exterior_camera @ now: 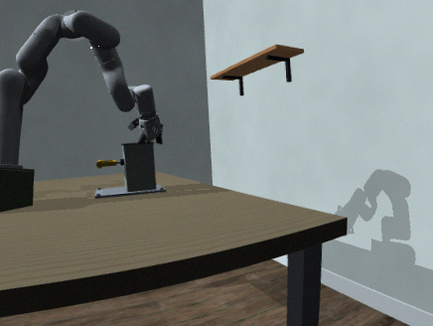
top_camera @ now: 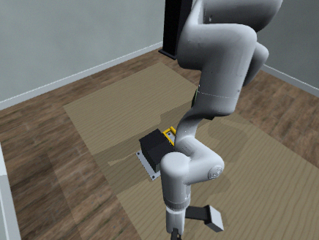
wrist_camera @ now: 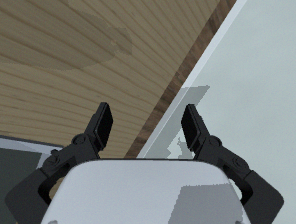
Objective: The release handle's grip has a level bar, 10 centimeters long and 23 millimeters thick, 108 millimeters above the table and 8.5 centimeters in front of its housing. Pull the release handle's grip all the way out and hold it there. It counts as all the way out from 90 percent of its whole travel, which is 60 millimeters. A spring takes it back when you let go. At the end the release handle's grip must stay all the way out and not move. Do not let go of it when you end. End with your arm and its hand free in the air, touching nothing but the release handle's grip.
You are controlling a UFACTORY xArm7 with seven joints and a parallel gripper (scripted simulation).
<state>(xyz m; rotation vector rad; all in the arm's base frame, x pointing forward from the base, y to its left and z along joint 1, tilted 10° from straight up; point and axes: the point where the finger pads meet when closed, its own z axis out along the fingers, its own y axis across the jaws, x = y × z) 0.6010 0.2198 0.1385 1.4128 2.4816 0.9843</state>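
Observation:
The release handle's dark housing (exterior_camera: 139,167) stands upright on a grey base plate (exterior_camera: 130,193) on the table. Its yellow grip (exterior_camera: 107,163) sticks out level to the left in the exterior view. In the top view the housing (top_camera: 156,147) shows from above, with part of the yellow grip (top_camera: 170,132) beside my arm. My gripper (exterior_camera: 149,133) hovers well off to the side of the housing, behind it in the exterior view. In the wrist view the gripper (wrist_camera: 147,125) is open and empty, with only table and wall between the fingers.
The arm's black base (exterior_camera: 15,188) stands on the table at the left. A wooden shelf (exterior_camera: 258,61) hangs on the wall, high and to the right. The table edge (exterior_camera: 199,258) runs along the front, with one leg (exterior_camera: 304,285) at the right.

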